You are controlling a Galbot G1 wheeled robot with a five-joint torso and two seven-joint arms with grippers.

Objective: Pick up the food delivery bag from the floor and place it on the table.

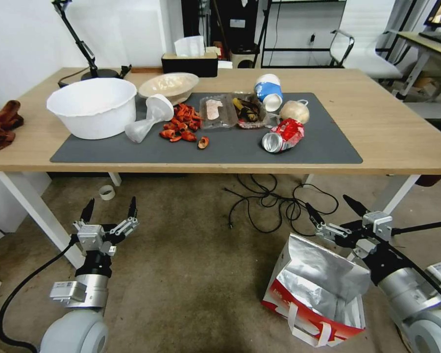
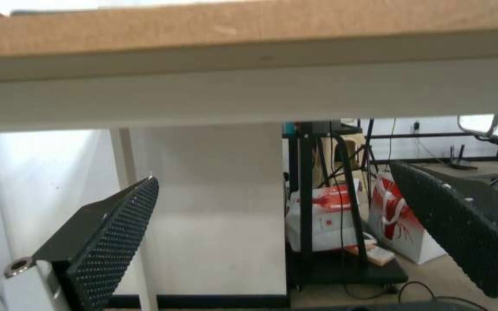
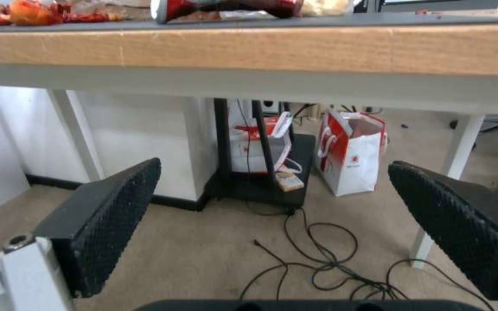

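Reaching toward the food delivery bag, which stands open on the floor before the table.
Right gripper, jaws apart, hovers just above the bag; aim for a white strap. Left gripper idles, also apart.

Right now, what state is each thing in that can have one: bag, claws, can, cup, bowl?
food delivery bag: on the floor, mouth open, unheld
left claw: open, empty, low in front of the table
right claw: open, empty, above the bag's rim
red can: crushed, on its side on the mat
blue and white cup: tipped over
white bowl: upright
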